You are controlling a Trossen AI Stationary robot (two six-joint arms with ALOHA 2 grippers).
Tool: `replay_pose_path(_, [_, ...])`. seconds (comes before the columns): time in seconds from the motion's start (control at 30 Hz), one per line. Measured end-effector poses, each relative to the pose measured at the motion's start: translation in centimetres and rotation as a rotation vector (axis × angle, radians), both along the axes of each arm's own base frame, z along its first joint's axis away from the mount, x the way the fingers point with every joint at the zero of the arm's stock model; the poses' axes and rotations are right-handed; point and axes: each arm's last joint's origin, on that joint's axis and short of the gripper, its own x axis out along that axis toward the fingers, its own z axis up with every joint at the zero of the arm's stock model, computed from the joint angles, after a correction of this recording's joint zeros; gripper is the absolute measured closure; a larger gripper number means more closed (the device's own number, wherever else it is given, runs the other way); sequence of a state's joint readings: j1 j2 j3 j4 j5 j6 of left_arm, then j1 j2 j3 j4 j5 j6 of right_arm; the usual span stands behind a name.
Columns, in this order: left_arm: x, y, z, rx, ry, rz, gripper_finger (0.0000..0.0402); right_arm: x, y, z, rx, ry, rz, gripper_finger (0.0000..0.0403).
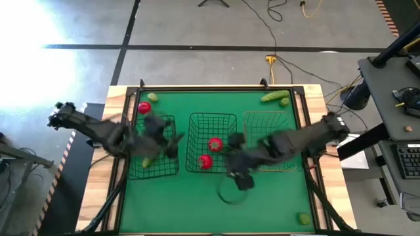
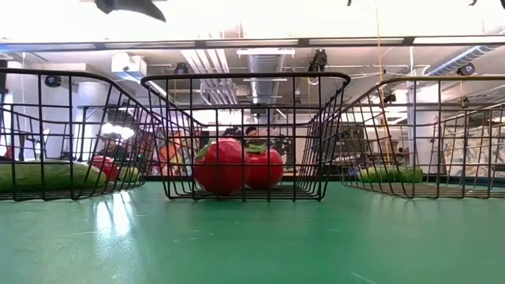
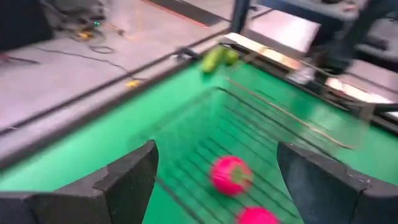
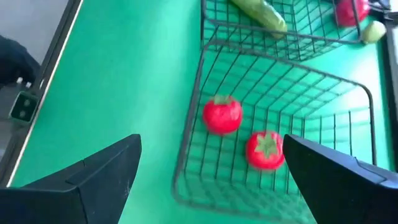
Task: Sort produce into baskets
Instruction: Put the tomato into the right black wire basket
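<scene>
Two red tomatoes (image 1: 214,144) (image 1: 205,161) lie on the floor of the middle black basket (image 1: 211,118). A green cucumber (image 1: 149,160) lies in the left black basket (image 1: 157,172). The tan basket (image 1: 270,117) stands at the right. On the cloth lie a third tomato (image 1: 144,108), a lime (image 1: 153,97), a cucumber (image 1: 274,97) with a lime (image 1: 283,103) beside it, and a lime (image 1: 303,218) at the near right. My left gripper (image 3: 216,149) is open and empty above the left basket (image 1: 169,139). My right gripper (image 4: 211,140) is open and empty at the middle basket's near right corner (image 1: 239,178).
The green cloth has raised black borders (image 1: 216,87). Free cloth lies along the near side (image 1: 197,210). In the low view the room behind the table shows, with people (image 2: 251,134) far off behind the baskets.
</scene>
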State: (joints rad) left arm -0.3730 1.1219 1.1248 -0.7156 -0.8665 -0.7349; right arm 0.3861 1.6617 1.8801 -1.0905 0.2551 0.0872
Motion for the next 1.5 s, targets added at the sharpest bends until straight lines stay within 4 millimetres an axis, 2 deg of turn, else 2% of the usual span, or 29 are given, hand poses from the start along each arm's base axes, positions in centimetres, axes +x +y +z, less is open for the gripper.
replay_pose_path(0.1, [-0.1, 2.5, 0.5, 0.008, 0.039, 0.015, 0.0092, -2.3, 1.9, -0.2, -0.011, 0.003, -0.030, 0.0019])
replay_pose_path(0.27, [-0.1, 7.5, 1.0, -0.066, 0.140, 0.129, 0.0092, -5.4, 3.9, -1.5, 0.009, 0.024, -0.099, 0.0019])
replay_pose_path(0.47, [-2.0, 15.6, 0.7, -0.234, 0.344, 0.520, 0.0092, -7.8, 4.4, -3.3, 0.038, 0.040, -0.194, 0.0019])
replay_pose_path(0.6, [-2.8, 20.5, -0.9, -0.426, 0.458, 0.589, 0.0092, -8.8, 4.6, -5.1, 0.037, 0.070, -0.239, 0.0019])
replay_pose_path(0.8, [-3.3, 25.7, -4.7, -0.534, 0.675, 0.647, 0.0087, -9.7, 4.4, -7.7, 0.027, 0.124, -0.298, 0.0019])
replay_pose_path(1.07, [-4.7, 29.9, -10.9, -0.758, 0.960, 0.649, 0.0054, -10.4, 3.5, -9.1, -0.002, 0.158, -0.319, 0.0019])
replay_pose_path(1.37, [-5.0, 32.0, -15.9, -0.925, 1.122, 0.613, 0.0044, -10.5, 3.1, -8.8, -0.029, 0.159, -0.281, 0.0019])
replay_pose_path(1.5, [-5.3, 32.4, -17.0, -0.973, 1.168, 0.616, 0.0044, -10.6, 3.0, -8.6, -0.039, 0.159, -0.262, 0.0019])
